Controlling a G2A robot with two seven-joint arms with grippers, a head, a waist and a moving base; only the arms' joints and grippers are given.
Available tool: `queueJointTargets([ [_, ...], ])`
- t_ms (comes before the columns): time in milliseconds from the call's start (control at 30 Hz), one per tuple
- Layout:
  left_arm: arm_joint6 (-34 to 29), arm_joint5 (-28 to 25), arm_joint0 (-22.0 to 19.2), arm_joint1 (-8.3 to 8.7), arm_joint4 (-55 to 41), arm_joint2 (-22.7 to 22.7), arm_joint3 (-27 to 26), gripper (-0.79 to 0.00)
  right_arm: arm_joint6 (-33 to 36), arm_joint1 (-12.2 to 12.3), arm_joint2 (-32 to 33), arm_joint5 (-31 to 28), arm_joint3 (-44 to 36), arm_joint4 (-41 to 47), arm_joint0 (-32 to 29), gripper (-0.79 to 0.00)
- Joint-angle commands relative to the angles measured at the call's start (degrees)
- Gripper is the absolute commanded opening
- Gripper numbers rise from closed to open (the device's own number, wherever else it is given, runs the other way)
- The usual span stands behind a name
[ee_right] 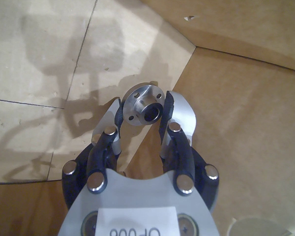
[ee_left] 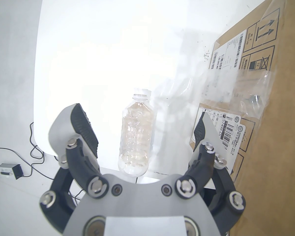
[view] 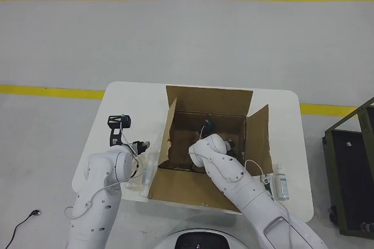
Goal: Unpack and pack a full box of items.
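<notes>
Box (view: 209,101) floor largely hidden by the right arm (view: 237,180); inside, right gripper (ee_right: 143,108) is closing on a metal flange (ee_right: 137,99); outside, left gripper (ee_left: 141,121) gapes over a bottle (ee_left: 136,138).

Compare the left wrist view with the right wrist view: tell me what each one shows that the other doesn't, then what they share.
Left wrist view: the open left gripper by a clear bottle on the white table, with a clear plastic bag by the labelled outer wall of the cardboard box. Right wrist view: the right gripper closing on a metal flange, over the box's bare inner floor. Both: the cardboard box, seen from outside in one and from inside in the other.
</notes>
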Motion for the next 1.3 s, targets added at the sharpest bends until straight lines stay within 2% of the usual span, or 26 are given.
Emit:
queueJointTargets([
  [0, 0.00, 0.00, 0.00, 0.00, 0.00, 0.00, 0.00, 0.000, -0.33, -0.23, 0.14, -0.33, 0.73, 0.41, 0.23, -0.526],
  [67, 0.00, 0.00, 0.00, 0.00, 0.00, 0.00, 0.00, 0.000, -1.02, -0.50, 0.45, -1.06, 1.24, 1.33, 0.44, -0.570],
  [167, 0.00, 0.00, 0.00, 0.00, 0.00, 0.00, 0.00, 0.000, -2.02, -0.81, 0.90, -2.19, 1.43, 2.44, 0.54, -0.677],
  [200, 0.00, 0.00, 0.00, 0.00, 0.00, 0.00, 0.00, 0.000, -2.23, -0.87, 1.03, -2.41, 1.33, 2.49, 0.52, -0.677],
  [567, 0.00, 0.00, 0.00, 0.00, 0.00, 0.00, 0.00, 0.000, -2.15, -0.72, 2.04, -7.16, -8.03, 0.88, -3.64, -0.579],
  [600, 0.00, 0.00, 0.00, 0.00, 0.00, 0.00, 0.00, 0.000, -1.97, -0.64, 2.18, -7.43, -9.14, 0.40, -4.18, -0.523],
  [667, 0.00, 0.00, 0.00, 0.00, 0.00, 0.00, 0.00, 0.000, -1.37, -0.46, 2.69, -7.78, -11.40, -0.55, -5.21, -0.477],
  [800, 0.00, 0.00, 0.00, 0.00, 0.00, 0.00, 0.00, 0.000, -0.51, 0.01, 4.23, -8.34, -15.46, -2.69, -7.19, -0.437],
  [967, 0.00, 0.00, 0.00, 0.00, 0.00, 0.00, 0.00, 0.000, -0.78, 0.43, 7.06, -9.69, -16.51, -2.70, -8.23, -0.437],
  [1267, 0.00, 0.00, 0.00, 0.00, 0.00, 0.00, 0.00, 0.000, -3.51, 0.01, 9.36, -11.69, -12.63, 1.03, -6.80, -0.431],
])
